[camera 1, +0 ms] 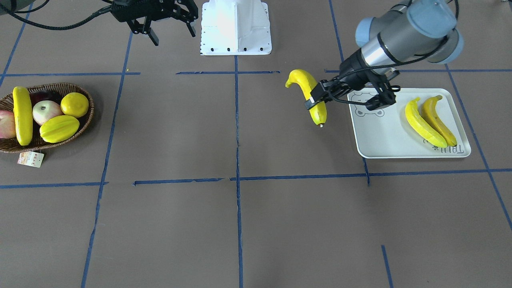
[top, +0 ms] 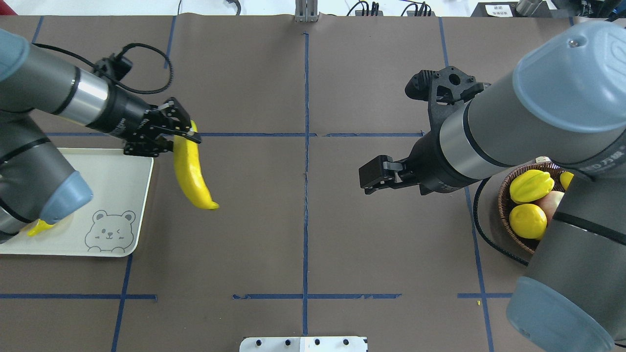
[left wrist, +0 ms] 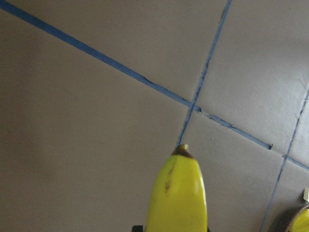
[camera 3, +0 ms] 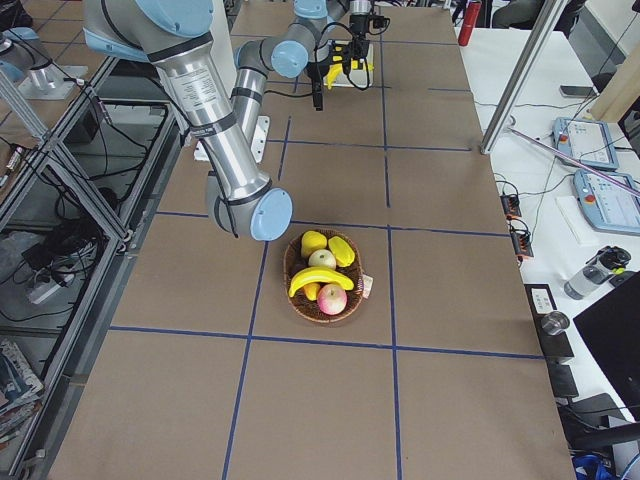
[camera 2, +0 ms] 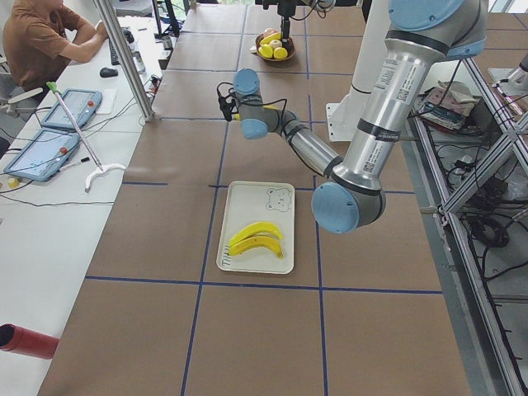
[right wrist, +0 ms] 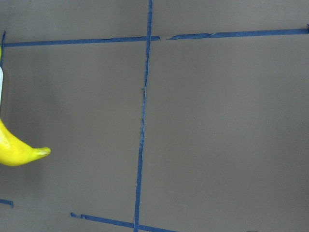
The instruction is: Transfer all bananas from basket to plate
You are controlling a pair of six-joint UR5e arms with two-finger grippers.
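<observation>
Banana [camera 1: 319, 114] clamped in left gripper [camera 1: 314, 97], just beside plate [camera 1: 380, 136]

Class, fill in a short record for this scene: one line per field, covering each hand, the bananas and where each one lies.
Left hand: shut on the held banana, beside the plate, not over it
Right hand: open, empty
On plate: two plate bananas, side by side
In basket: one basket banana, with other fruit
Yet to reach plate: two, counting the held one
</observation>
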